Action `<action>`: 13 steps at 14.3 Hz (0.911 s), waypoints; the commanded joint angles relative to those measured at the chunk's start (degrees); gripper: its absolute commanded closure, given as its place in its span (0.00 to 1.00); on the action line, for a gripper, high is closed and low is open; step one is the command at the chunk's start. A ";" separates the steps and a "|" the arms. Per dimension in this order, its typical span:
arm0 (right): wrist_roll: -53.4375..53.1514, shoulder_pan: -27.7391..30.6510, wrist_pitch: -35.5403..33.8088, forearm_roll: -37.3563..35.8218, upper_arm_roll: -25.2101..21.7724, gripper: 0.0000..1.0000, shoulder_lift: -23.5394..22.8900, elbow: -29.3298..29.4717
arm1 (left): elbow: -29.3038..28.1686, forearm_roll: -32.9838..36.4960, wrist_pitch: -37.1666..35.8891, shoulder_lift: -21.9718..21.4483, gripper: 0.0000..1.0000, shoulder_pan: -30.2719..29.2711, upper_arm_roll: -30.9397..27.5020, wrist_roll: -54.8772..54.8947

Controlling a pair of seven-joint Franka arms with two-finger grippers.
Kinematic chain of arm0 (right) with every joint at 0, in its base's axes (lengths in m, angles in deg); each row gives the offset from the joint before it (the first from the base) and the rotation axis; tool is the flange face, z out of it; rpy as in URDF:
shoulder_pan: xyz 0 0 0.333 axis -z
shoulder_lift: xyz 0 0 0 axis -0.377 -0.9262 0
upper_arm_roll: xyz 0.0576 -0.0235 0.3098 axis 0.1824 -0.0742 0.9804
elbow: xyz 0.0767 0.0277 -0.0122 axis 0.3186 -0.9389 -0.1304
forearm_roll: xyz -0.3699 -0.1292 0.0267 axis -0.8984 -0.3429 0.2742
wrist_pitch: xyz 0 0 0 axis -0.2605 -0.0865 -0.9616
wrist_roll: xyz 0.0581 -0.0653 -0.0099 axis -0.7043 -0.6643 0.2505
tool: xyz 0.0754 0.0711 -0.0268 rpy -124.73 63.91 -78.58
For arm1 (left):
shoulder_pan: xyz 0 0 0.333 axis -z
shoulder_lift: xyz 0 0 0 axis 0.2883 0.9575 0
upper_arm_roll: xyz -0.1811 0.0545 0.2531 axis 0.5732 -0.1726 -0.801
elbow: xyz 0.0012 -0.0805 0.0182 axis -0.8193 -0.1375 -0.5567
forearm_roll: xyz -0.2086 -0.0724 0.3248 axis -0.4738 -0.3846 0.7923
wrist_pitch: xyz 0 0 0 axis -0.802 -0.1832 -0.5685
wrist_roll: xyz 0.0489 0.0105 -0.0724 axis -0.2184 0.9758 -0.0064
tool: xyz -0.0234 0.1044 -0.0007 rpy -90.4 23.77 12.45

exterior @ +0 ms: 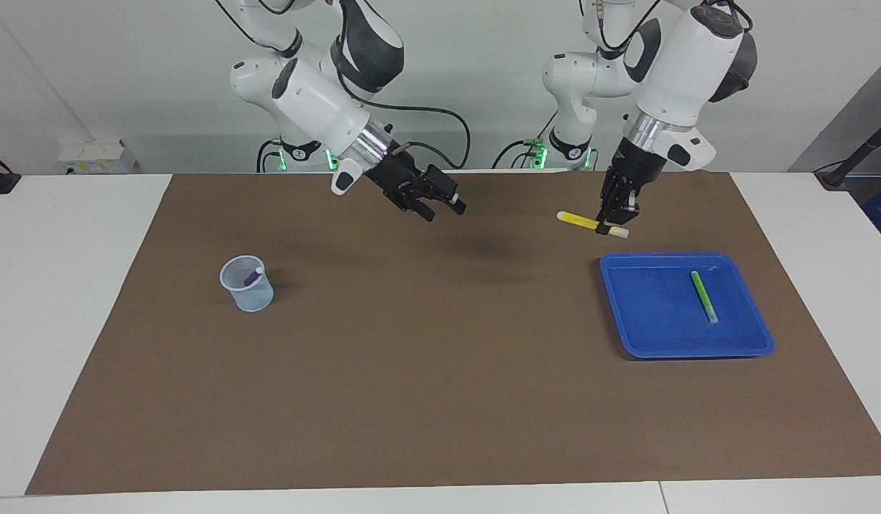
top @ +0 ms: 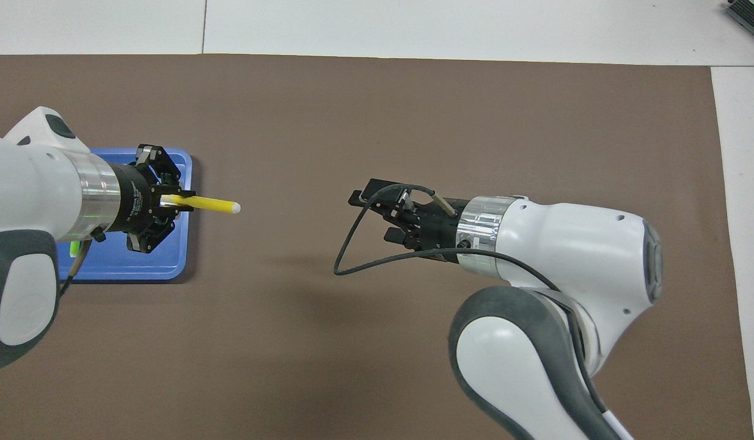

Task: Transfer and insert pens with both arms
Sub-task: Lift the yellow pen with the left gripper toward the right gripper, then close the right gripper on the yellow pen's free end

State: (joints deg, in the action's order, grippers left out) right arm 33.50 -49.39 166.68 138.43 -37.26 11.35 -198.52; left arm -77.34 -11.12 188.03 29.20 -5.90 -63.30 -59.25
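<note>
My left gripper [exterior: 612,225] is shut on the yellow pen [exterior: 580,220] and holds it level in the air, over the mat by the blue tray [exterior: 740,343]. The pen points toward the right arm's end; it also shows in the overhead view [top: 203,204], sticking out of the left gripper [top: 169,201]. My right gripper [exterior: 442,207] is open and empty, in the air over the middle of the mat, its fingers turned toward the pen; it also shows in the overhead view [top: 374,215]. The green pen [exterior: 703,295] lies in the tray. The purple pen [exterior: 253,277] stands in a clear plastic cup [exterior: 248,289].
A brown mat [exterior: 440,392] covers most of the white table. The plastic cup stands toward the right arm's end and is hidden under the right arm in the overhead view. The blue tray [top: 169,269] lies toward the left arm's end.
</note>
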 commanded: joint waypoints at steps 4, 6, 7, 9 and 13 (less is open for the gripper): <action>-8.52 -5.98 8.72 4.59 -0.06 0.00 -1.92 1.22 | -1.31 2.78 -3.88 -2.19 1.00 4.43 -0.28 -10.14; -12.92 -6.24 8.81 4.59 0.02 0.00 -2.62 2.89 | -1.40 2.78 -4.50 -2.36 1.00 5.04 0.24 -12.95; -14.33 -8.07 8.90 4.59 0.02 0.00 -2.62 2.99 | -1.40 2.78 -5.11 -2.36 1.00 5.48 0.68 -13.92; -16.44 -10.89 10.99 4.59 0.02 0.00 -2.62 2.99 | -1.40 2.87 -5.21 -2.63 1.00 5.92 1.38 -16.38; -17.51 -14.58 15.32 4.50 0.02 0.00 -4.38 3.78 | -1.84 2.78 -5.29 -3.07 1.00 6.81 2.44 -19.20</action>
State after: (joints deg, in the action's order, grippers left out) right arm 15.76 -63.02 180.82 141.79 -37.15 8.85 -196.32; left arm -77.58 -9.39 183.43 28.18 -0.16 -60.77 -76.23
